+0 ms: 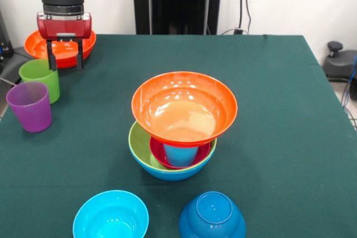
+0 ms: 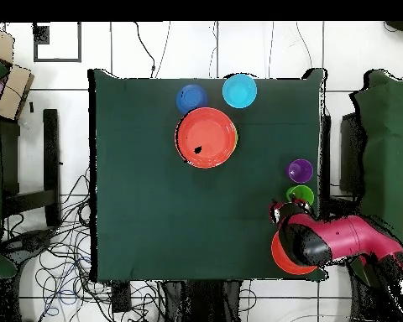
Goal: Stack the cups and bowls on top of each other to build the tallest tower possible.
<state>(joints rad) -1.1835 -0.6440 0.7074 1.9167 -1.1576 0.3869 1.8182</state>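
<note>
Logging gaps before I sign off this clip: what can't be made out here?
- Tower: in the overhead view the top orange bowl hides everything beneath.
- Light blue cup: in the front view the same bowl covers its rim.
- Second orange bowl: partly hidden by the hand in the front view and by the arm overhead.

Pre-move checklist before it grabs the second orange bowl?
1. Gripper open: ok, fingers apart and empty.
2. Gripper over the far orange bowl: not ok, it hangs by the green cup's rim.
3. Clearance from the green cup and purple cup: not ok, both stand close beside that bowl.
4. Tower level: ok, its top orange bowl looks level on the blue cup.
5. Cyan bowl and overturned dark blue bowl clear of the path: ok.
6. Grip point on the rim: cannot tell.
</note>
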